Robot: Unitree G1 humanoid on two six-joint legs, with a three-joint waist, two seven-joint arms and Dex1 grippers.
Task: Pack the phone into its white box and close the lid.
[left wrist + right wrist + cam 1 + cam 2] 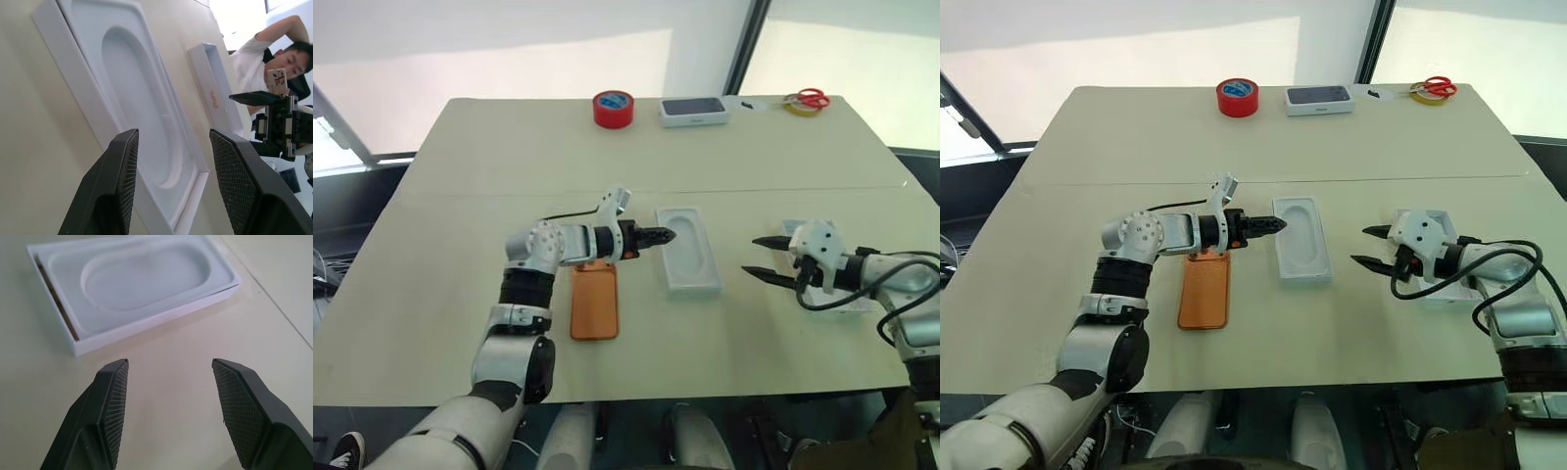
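The phone (pixel 594 302) lay flat on the bench (pixel 440 294), lower left of centre in the left eye view, back up, partly under the left arm. Just right of it sat the box (pixel 687 249), a moulded white insert (pixel 146 279) with a rounded recess seated in it; in the right wrist view a brownish strip showed along 1 edge between insert and box wall. The lid (pixel 215 85) lay at the right of the frame, open side up, mostly behind the right gripper (pixel 771 259), with orange print on its side wall in the left wrist view.

The left gripper (pixel 664 236) hung over the box's near left edge, pointing right, holding nothing; in the left wrist view its 2 fingers (pixel 110 188) stood apart with the insert between them. The right gripper pointed left toward the box, well apart from it, its fingers (pixel 110 406) spread wide over bare bench, holding nothing.

At the far edge, top of the frame, stood a red tape roll (pixel 613 108), a white box with a dark top (pixel 694 111) and red-handled scissors (pixel 808 99). A person (pixel 266 54) showed in the left wrist view beyond the bench.
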